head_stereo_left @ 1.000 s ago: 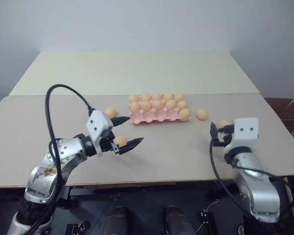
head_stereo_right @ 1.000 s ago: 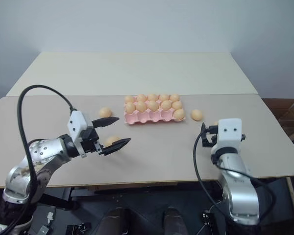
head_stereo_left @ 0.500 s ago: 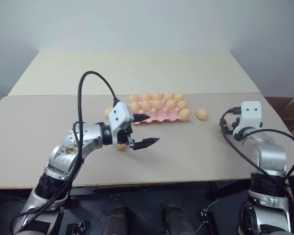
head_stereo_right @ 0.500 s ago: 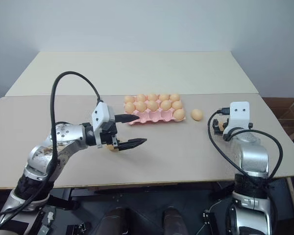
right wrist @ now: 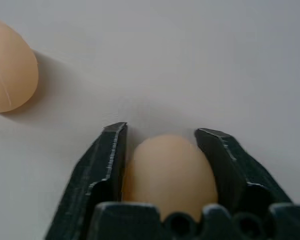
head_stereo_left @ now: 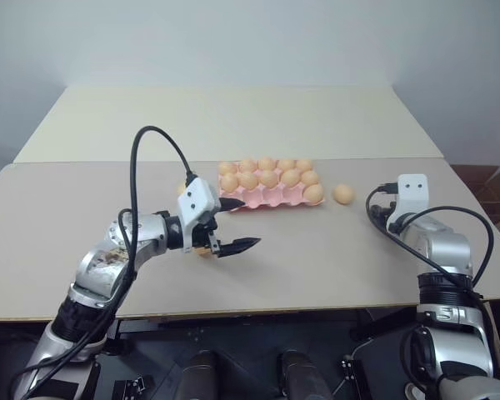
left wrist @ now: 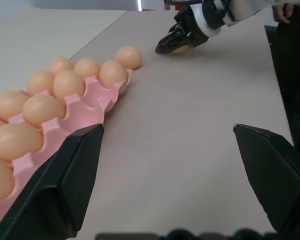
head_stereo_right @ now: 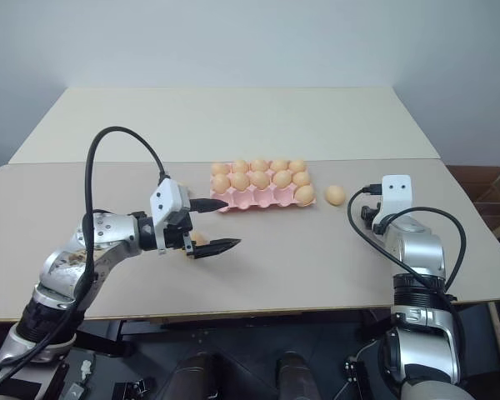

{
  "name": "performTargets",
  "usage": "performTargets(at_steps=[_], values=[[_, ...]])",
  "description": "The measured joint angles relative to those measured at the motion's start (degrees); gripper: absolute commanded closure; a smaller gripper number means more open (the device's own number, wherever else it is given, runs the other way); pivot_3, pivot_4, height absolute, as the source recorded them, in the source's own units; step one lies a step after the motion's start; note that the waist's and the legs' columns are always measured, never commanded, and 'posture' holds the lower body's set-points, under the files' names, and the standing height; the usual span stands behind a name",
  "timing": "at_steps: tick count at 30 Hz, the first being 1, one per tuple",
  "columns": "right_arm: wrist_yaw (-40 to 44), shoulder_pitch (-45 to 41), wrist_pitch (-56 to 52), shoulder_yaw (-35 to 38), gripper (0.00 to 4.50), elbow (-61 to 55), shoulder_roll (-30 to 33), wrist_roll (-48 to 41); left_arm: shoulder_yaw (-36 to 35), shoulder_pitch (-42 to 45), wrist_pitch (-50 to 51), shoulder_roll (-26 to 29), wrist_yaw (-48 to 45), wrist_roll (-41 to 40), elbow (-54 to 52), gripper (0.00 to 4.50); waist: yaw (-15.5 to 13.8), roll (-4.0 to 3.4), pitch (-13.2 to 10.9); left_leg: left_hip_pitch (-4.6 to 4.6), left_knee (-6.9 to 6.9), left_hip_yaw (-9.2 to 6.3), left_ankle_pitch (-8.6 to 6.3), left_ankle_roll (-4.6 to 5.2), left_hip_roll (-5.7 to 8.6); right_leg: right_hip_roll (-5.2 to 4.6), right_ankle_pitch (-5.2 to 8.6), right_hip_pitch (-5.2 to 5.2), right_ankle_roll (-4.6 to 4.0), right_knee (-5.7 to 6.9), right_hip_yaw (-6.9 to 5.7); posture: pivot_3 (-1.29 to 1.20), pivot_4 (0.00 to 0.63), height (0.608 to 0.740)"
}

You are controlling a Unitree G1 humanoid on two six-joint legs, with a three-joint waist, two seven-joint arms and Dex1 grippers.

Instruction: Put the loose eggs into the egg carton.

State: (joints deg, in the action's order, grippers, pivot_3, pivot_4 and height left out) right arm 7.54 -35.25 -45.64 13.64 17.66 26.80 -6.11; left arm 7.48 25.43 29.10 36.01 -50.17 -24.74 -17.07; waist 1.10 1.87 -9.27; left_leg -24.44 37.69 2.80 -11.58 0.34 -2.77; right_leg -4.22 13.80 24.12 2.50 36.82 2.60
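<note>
Right of the pink moulded egg carton (head_stereo_left: 271, 197), the right gripper (right wrist: 162, 150) clenches a smooth pale orange-tan egg (right wrist: 170, 172) across its middle — probably light, slippery, fragile — while the left gripper (head_stereo_left: 237, 225) stays released.

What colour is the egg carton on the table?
Pink. The egg carton shows best in the left wrist view, its scalloped edge up close.

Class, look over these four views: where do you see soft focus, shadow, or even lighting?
Right wrist view: the held egg and the gripper's fingers are softly focused, and the loose egg casts a faint shadow. Left wrist view: the gripper's base at the bottom edge is blurred. Eye views: even light across the table.
</note>
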Motion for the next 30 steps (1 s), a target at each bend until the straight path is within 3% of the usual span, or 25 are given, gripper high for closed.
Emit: performTargets(at_steps=[6, 12, 16, 23, 30], values=[[0.28, 1.33, -1.38, -0.2, 3.0, -5.06, 0.36, 0.1, -2.53, -3.38, 0.09, 1.68, 0.21, 0.03, -0.09, 0.0, 0.03, -0.02, -0.01, -0.01, -0.02, 0.0, 0.0, 0.0, -0.02, 0.01, 0.0, 0.06, 0.0, 0.03, 0.0, 0.0, 0.15, 0.74], [0.58, 4.27, -7.23, -0.26, 3.01, -26.2, -1.12, -2.48, -6.64, -7.81, 2.2, 4.17, 0.97, -0.44, -2.96, 0.0, 0.09, -0.03, -0.02, -0.03, -0.03, -0.01, 0.0, 0.0, -0.04, 0.01, 0.0, 0.1, 0.0, 0.08, -0.01, 0.0, 0.15, 0.74], [-0.15, 3.47, -9.73, -2.4, 3.02, -36.76, -7.34, -5.31, -8.96, -9.84, 3.67, 5.78, 1.53, -1.04, -4.43, 0.0, 0.18, -0.03, -0.02, 0.04, -0.02, -0.03, 0.0, -0.01, -0.08, 0.03, 0.0, 0.05, -0.01, 0.13, -0.04, 0.0, 0.15, 0.74], [-2.42, 0.62, -6.17, -12.77, 3.03, -31.94, -16.7, -3.44, -9.19, -9.91, 4.19, 6.4, 2.56, -1.07, -4.55, 0.0, 0.07, -0.03, -0.02, 0.01, -0.01, -0.02, 0.0, -0.01, -0.07, 0.02, 0.0, 0.08, -0.02, 0.13, -0.05, 0.0, 0.15, 0.74], [-2.93, -3.33, 5.7, -16.8, 3.03, -18.73, -19.56, 0.66, -9.28, -10.48, 4.74, 6.43, 3.42, -1.21, -5.79, 0.0, 0.1, -0.04, -0.03, -0.02, -0.02, -0.02, 0.0, -0.01, -0.06, 0.01, 0.0, 0.11, -0.02, 0.13, -0.07, 0.0, 0.15, 0.74]])
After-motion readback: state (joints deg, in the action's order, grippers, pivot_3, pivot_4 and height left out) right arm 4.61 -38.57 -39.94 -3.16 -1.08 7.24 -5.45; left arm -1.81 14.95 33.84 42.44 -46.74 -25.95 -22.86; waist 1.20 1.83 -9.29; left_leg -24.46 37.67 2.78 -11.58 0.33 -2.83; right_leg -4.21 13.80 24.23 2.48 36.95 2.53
